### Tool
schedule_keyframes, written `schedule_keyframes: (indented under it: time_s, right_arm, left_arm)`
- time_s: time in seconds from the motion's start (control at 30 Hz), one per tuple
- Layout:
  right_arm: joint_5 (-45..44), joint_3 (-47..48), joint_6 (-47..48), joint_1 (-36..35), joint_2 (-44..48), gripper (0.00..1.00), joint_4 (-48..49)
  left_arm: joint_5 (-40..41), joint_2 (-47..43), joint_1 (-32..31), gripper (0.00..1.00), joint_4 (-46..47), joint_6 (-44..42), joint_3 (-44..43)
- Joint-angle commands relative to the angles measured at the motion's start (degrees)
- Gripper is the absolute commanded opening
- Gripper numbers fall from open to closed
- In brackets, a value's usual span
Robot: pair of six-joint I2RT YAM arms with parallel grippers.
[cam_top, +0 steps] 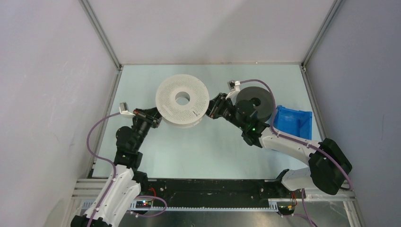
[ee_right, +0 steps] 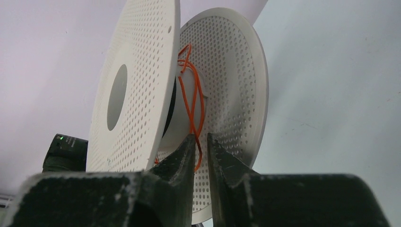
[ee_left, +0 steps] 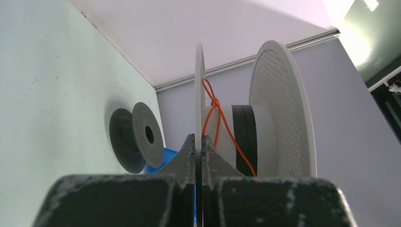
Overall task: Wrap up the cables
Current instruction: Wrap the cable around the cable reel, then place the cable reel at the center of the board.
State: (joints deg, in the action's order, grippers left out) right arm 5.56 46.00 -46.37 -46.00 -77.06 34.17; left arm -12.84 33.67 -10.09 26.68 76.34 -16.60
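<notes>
The left tool was clenched on the thin rim of one flange of the white spool, with the edge pinched flat between its fingers. Just past its tips, to the right of that flange, the orange cable lay looped round the hub, tangled close against the flange.

The right tool met the spool from the opposite side, its jaws parted by a narrow gap and pointing in between the two flange edges. A strand of the cable hung down in that gap. It looked loose rather than pinched. One flange edge stood close to the left of its fingers, and the other rose just beyond the tips.

Behind the right tool's wrist the dark spool stood near, with the blue bin beyond it. Bare table lay open below both tools.
</notes>
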Motion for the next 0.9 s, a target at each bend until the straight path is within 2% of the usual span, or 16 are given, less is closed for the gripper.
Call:
schedule_keyframes:
  time_s: [0.0,0.47,0.87]
  right_arm:
    - [1.4,0.2,1.3,-0.5,2.2,0.21,1.1]
    - [-2.4,-0.7,3.0,0.4,6.8,0.26,-4.6]
    - [-1.2,-1.7,2.5,1.5,8.0,0.22,-5.7]
  left_arm:
    - [-1.5,-0.1,-0.2,0.0,3.4,-0.4,-1.2]
    - [0.6,0.6,-0.2,0.0,3.4,0.1,-1.8]
    - [1.5,1.1,-0.2,0.0,3.2,0.5,-2.1]
